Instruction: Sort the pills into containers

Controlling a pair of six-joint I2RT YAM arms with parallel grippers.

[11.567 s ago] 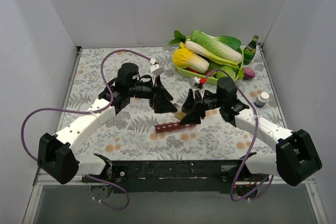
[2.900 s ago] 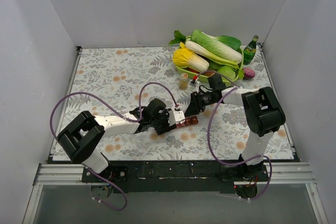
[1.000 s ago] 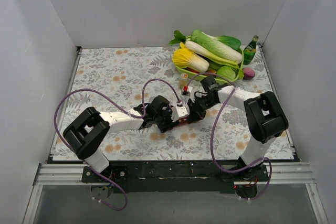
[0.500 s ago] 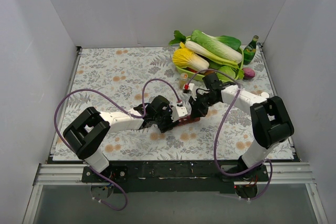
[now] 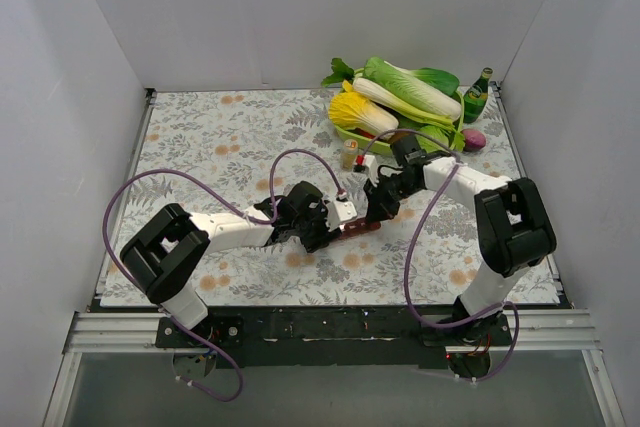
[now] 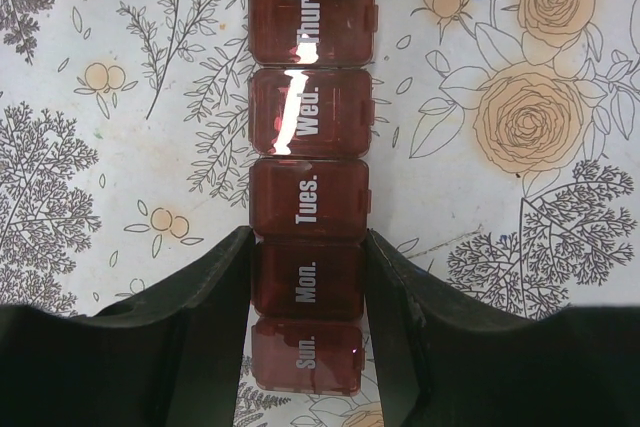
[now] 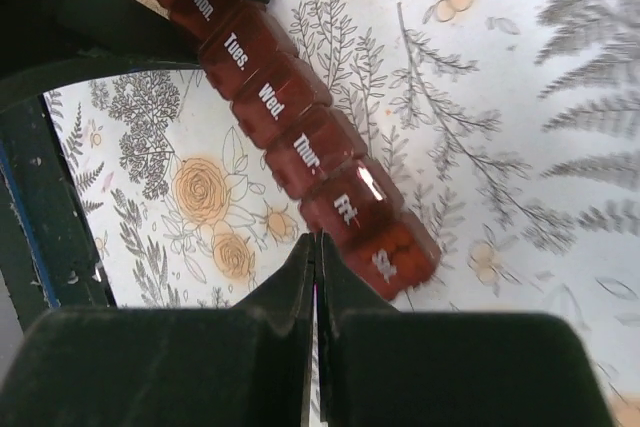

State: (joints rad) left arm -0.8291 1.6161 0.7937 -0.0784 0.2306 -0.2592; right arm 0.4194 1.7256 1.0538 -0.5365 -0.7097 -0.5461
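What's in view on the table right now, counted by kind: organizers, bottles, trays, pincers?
Pill organizer: 1
Bottles in plain view: 2 (green bottle, small pill bottle)
Vegetable tray: 1
Pincers: 2 (left pincer, right pincer)
Total: 6

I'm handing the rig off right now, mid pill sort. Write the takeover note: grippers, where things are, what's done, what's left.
Left gripper: shut on the pill organizer, fingers clamping its sides at the Mon compartment.
Right gripper: shut and empty, tips by the edge of the Fri compartment; I cannot tell whether they touch it.
The organizer lies flat mid-workspace. A small bottle stands behind it, near the vegetables.
Done: strip held steady. Every visible lid is closed and no pills are in sight.
Left: open a lid, fetch pills, fill the compartments.
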